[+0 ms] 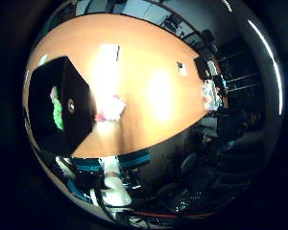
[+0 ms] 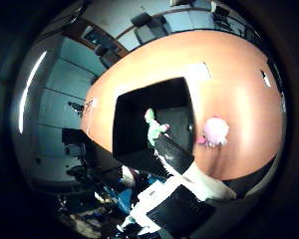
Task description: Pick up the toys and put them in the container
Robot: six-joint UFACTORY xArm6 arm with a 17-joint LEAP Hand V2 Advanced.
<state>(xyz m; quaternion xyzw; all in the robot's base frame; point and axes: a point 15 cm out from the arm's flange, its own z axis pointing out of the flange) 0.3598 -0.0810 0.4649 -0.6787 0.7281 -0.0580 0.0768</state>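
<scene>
A black container (image 2: 140,110) stands on the orange wooden table (image 2: 229,70). A green and white toy (image 2: 152,125) lies inside it; in the little finger side view the green toy (image 1: 58,113) shows in the container (image 1: 62,91) too. A pink toy (image 2: 214,131) lies on the table just beside the container; it also shows in the little finger side view (image 1: 111,111). My hand (image 2: 177,164) is well above the table, over the container's edge, with a black and white finger stretched out straight towards the toys. It is open.
A small white item (image 1: 182,69) lies farther out on the table. Several things crowd the table's far end (image 1: 216,91). Chairs and shelves stand around the table. A white part of the arm (image 1: 113,177) shows past the table's edge.
</scene>
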